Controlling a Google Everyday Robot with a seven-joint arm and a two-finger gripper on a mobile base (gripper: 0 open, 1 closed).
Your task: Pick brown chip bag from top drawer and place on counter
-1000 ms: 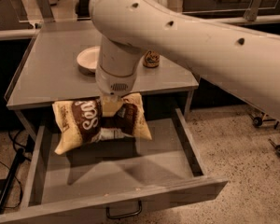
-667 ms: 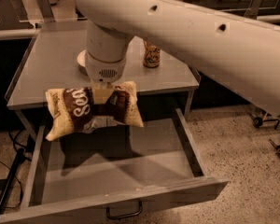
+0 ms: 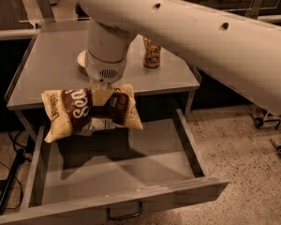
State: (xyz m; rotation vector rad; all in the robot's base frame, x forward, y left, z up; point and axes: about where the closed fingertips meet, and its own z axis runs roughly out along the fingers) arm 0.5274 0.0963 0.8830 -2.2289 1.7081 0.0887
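The gripper [image 3: 102,97] pinches the brown chip bag [image 3: 73,109] near its middle; the bag hangs in the air, puffy and crinkly, dark brown with big white letters and pale yellow ends; the open top drawer [image 3: 131,172] lies below the gripper; the counter [image 3: 47,74] sits just behind it.

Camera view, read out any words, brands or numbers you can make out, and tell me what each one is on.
"Se": large white script on the brown chip bag, the rest covered by the gripper, which is shut on the bag's middle above the open top drawer.
Small print on the bag's cream left end: too blurred to read.
Label on the brown can on the counter: too blurred to read.
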